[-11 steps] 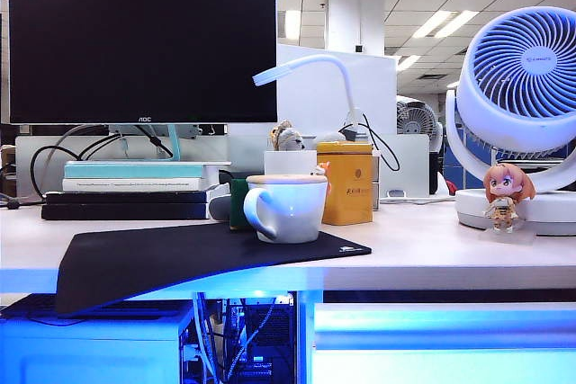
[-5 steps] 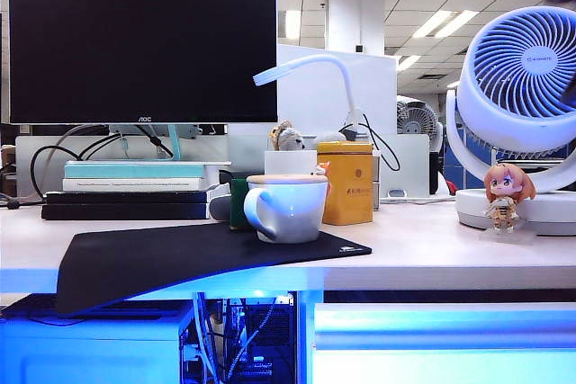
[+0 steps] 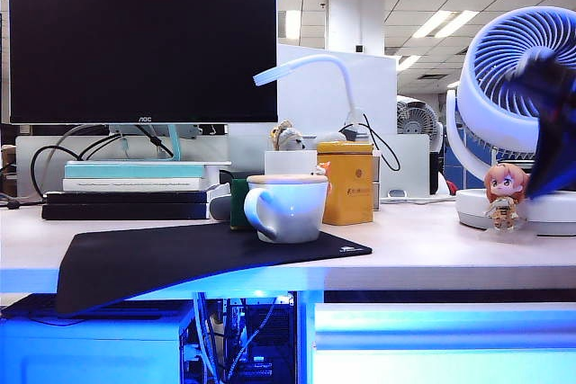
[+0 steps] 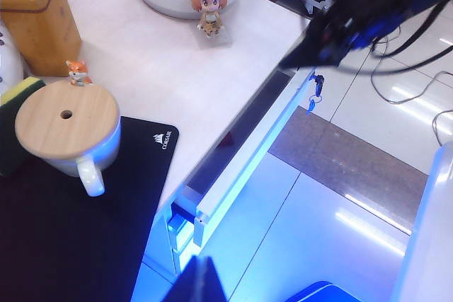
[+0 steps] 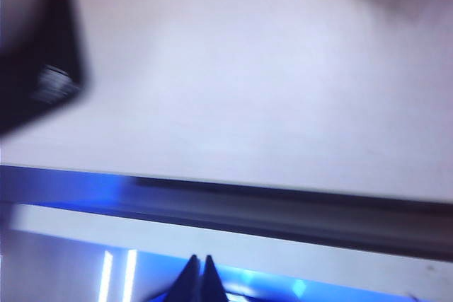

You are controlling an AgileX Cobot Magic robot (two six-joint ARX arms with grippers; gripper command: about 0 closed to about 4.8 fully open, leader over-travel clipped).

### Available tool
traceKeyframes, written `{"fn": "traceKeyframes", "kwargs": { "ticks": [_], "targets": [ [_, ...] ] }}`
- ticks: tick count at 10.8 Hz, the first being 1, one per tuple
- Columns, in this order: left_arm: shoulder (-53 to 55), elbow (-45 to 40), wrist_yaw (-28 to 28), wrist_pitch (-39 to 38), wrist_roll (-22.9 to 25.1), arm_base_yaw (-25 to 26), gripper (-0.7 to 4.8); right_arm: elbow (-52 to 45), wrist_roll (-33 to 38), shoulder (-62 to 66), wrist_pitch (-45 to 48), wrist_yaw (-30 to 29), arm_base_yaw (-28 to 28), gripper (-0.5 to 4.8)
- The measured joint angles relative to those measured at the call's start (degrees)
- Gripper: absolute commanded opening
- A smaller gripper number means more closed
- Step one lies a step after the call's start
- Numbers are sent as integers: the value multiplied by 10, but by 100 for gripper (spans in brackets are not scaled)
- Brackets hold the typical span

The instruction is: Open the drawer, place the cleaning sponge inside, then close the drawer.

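Big white table fills the scene, and under its right half sits the drawer, pale and glowing blue-white, seemingly shut flush. The monitor looms far left, the fan far right. And here's the right arm, a dark blur across the fan at the right edge; its gripper shows in its wrist view as two dark tips pressed together, above the table's near edge and the drawer lip. The left gripper is only a dark wedge low in its own view, tips together too, hanging off the near side of the table, clear of everything.

Opening step, I'd say: nothing pulled yet. Next the right gripper needs to get to that lip and draw the drawer toward us.

The sponge sits behind the mug on the black mat, mostly hidden, just a green edge showing. The right wrist view is smeared; no handle detail is legible.
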Motion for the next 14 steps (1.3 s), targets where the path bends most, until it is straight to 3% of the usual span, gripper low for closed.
{"fn": "traceKeyframes", "kwargs": {
  "ticks": [2, 4, 7, 14],
  "targets": [
    [0, 0, 0, 0, 0, 0, -5, 0, -3, 78, 10, 19, 9, -5],
    [0, 0, 0, 0, 0, 0, -5, 1, -3, 174, 81, 50, 9, -5],
    [0, 0, 0, 0, 0, 0, -6, 2, -3, 207, 108, 54, 9, -5],
    [0, 0, 0, 5, 0, 0, -5, 3, -16, 208, 46, 54, 9, -5]
  ]
}}
